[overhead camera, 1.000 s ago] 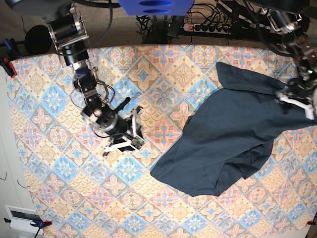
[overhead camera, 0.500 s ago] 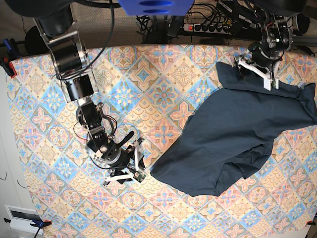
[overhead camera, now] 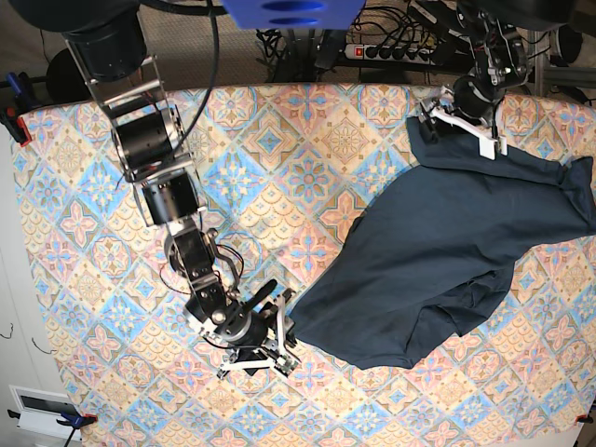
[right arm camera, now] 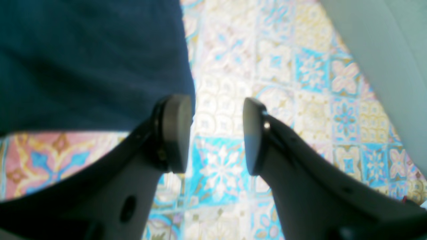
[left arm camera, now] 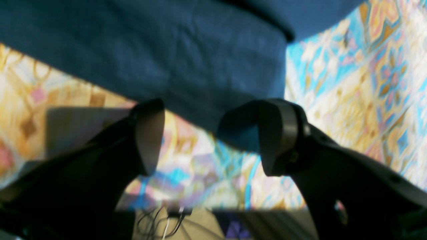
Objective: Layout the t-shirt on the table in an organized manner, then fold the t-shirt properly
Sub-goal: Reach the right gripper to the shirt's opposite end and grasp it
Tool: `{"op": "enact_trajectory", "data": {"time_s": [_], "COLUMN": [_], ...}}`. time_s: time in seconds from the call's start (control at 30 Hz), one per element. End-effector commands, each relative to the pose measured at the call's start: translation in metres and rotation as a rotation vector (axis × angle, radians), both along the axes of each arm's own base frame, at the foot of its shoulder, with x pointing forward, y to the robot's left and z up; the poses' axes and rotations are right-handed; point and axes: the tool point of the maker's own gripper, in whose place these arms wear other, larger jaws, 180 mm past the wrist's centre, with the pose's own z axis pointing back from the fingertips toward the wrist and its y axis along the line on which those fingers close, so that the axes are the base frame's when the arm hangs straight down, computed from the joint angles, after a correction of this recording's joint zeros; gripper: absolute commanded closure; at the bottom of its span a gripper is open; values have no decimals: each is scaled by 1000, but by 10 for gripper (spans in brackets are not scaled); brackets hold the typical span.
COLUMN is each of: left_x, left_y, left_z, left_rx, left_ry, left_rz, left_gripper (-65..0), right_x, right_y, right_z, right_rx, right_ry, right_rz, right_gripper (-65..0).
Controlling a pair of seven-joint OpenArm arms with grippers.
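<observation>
Navy t-shirt [overhead camera: 447, 261] lies crumpled on the right of the patterned bench [overhead camera: 279, 186], still being laid out; both the right pincer [right arm camera: 213, 133] and left pincer [left arm camera: 206, 133] are spread wide and holding nothing at opposite edges, likely needing to close next.

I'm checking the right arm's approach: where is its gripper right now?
In the base view the right gripper sits low on the left side of the table, jaws open, right beside the t-shirt's lower left corner.
</observation>
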Motion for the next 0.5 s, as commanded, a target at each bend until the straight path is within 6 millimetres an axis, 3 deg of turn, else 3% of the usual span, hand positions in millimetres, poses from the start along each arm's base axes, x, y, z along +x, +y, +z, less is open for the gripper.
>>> {"op": "enact_trajectory", "data": {"time_s": [0.0,0.07,0.17,0.27,0.3,0.47], "left_x": [-4,-5,-4,-3,-3,-13], "left_y": [-7,-9,-24,-30,-30,-25], "left_z": [-8,-13,-16,-12,-12,-10], "left_rx": [-28,-41,-69,-74,-74,-55], "left_ry": [35,47,47,37,39,50], "left_rz": [-1,3,-18,-30,-30,-33], "left_gripper": [-406,-357,-165,-24,0,0], "right_x": [13,13,9,12,10,6], "right_y": [10,15,25,24,24,24], "right_z": [26,22,10,5,-2,-23], "right_rx": [36,39,46,39,36,72], "right_ry": [-50,-32,8,31,50,86], "right_rz": [9,11,16,9,6,11], "right_gripper": [-259,-290,-364,-416,-424,-425]}}
